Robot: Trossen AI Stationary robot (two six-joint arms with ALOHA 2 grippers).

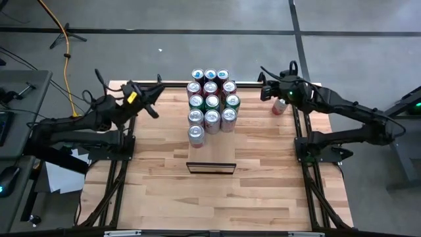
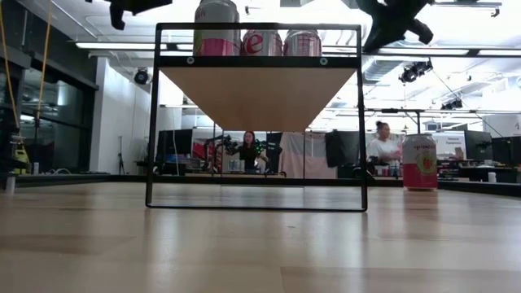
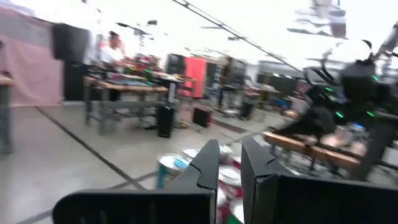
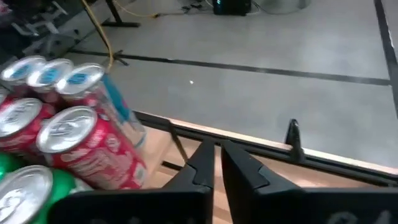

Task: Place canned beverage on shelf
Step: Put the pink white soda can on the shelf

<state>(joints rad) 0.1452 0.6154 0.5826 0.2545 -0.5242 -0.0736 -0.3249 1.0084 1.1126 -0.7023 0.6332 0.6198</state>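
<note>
The shelf (image 1: pixel 212 153) is a pale wooden panel raised on a thin dark frame (image 2: pixel 256 203) at mid-table. Several cans (image 1: pixel 210 99) stand upright on its far part, and they also show in the low view (image 2: pixel 260 41). One pink can (image 1: pixel 279 105) stands upright on the tabletop at the far right, as the low view (image 2: pixel 419 163) also shows. My right gripper (image 1: pixel 265 89) hovers left of that can, above the table, shut and empty (image 4: pixel 217 163). My left gripper (image 1: pixel 155 99) hovers left of the shelf's cans, its fingers nearly together and empty (image 3: pixel 230 165).
The wooden tabletop (image 1: pixel 158 184) has bare room in front of the shelf and on both sides. Dark arm mounts stand at the left (image 1: pixel 118 141) and right (image 1: pixel 316 148) edges. People sit in the room beyond the table (image 2: pixel 248 150).
</note>
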